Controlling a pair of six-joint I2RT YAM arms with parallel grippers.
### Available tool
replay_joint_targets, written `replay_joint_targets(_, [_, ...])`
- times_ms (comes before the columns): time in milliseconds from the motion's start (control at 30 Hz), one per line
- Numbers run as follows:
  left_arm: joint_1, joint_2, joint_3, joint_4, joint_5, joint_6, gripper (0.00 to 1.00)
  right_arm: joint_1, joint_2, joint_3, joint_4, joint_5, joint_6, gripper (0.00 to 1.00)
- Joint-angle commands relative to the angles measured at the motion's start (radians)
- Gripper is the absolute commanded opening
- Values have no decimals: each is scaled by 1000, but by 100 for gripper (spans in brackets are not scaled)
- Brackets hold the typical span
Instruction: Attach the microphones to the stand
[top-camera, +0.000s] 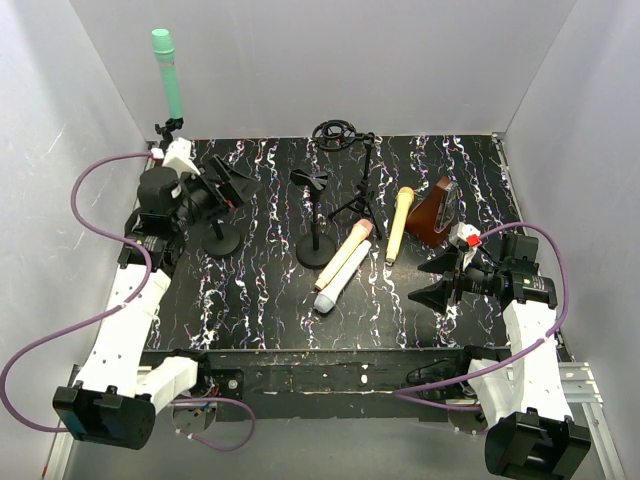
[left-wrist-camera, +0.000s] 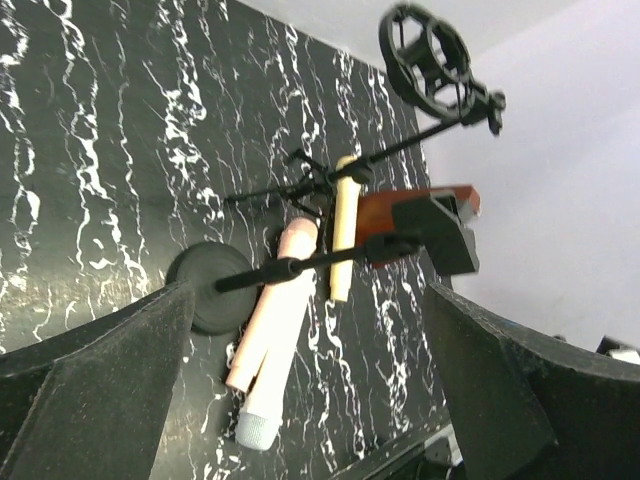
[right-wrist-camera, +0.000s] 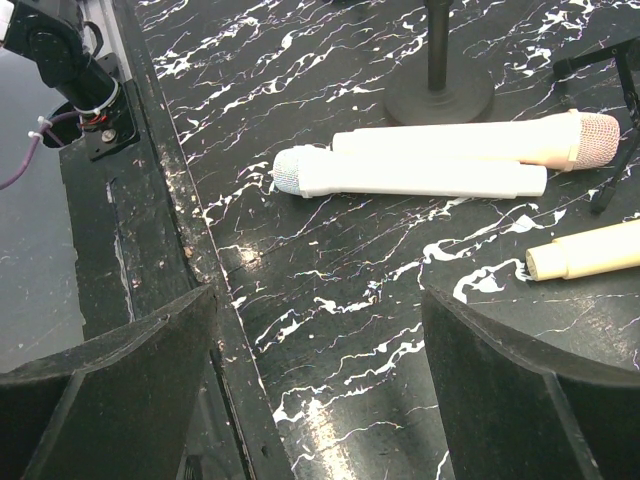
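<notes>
The mint green microphone is standing upright in the clip of the far-left stand. The peach-pink microphone, white microphone and yellow microphone are lying on the tabletop beside the middle stand. The left end effector and right end effector are both gaping wide, holding nothing

- Overhead view is bright and even: the white walls bounce soft light, and shadows barely show on the black table.
- Right wrist view has a pale sheen on the tabletop by the near edge, and the white microphone is crisp.
- The right gripper has dark, blurred fingers.
- The left gripper is just as soft, and the wall behind it is washed out.
</notes>
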Motion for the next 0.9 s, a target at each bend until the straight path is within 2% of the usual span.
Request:
replay_joint_targets(0, [-90, -56, -32, -35, 6, 59, 98, -7, -4, 2, -3, -29, -9, 90])
replay_joint_targets(233, [-205, -89, -153, 21, 37, 162, 98, -7, 5, -1, 4, -27, -6, 90])
replay_joint_targets(433, [-322, -89, -308, 213, 2, 272, 95, -7, 7, -4, 10, -20, -3, 90])
replay_joint_targets(633, [-423, 2, -393, 414, -53, 363, 94, -8, 7, -5, 15, -12, -2, 90])
replay_joint_targets(867, [-523, 136, -437, 501, -168, 423, 92, -10, 11, -5, 18, -9, 0, 90])
